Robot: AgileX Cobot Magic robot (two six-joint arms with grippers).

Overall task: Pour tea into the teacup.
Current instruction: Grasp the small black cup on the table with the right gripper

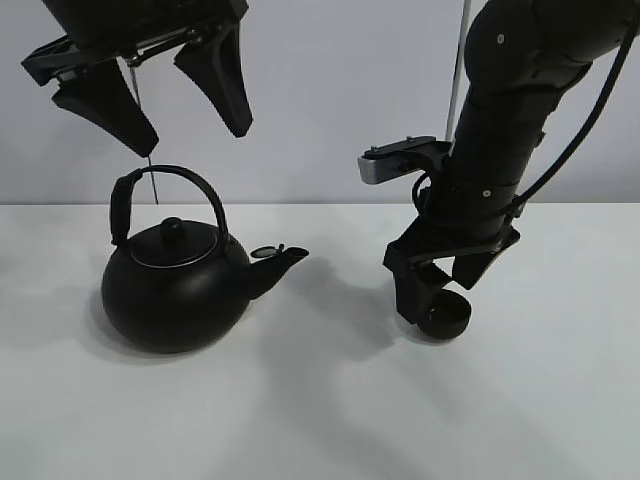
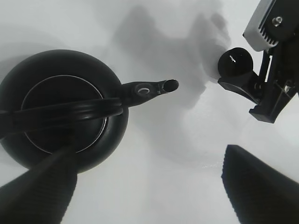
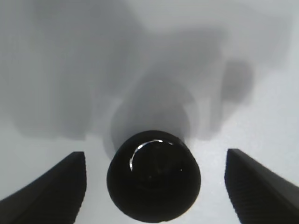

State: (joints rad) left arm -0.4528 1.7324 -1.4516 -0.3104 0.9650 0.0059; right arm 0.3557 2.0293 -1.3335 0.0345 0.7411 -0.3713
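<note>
The teacup (image 1: pixel 447 318) is a small round black cup standing on the white table to the right of the kettle. My right gripper (image 1: pixel 440 295) is lowered over it and open. In the right wrist view the fingers (image 3: pixel 51 186) stand wide on both sides of the teacup (image 3: pixel 154 182) with gaps to it. The black kettle (image 1: pixel 175 285) with an arched handle (image 1: pixel 170 180) sits at the left, its spout (image 1: pixel 285 262) pointing toward the cup. My left gripper (image 1: pixel 190 135) hangs open and empty above the handle. The left wrist view shows the kettle (image 2: pixel 60 112) and the teacup (image 2: pixel 236 63).
The white table (image 1: pixel 320 400) runs to a pale wall behind. A grey camera block (image 1: pixel 400 160) sticks out from the right arm above the cup. Bare table lies between the spout and the cup.
</note>
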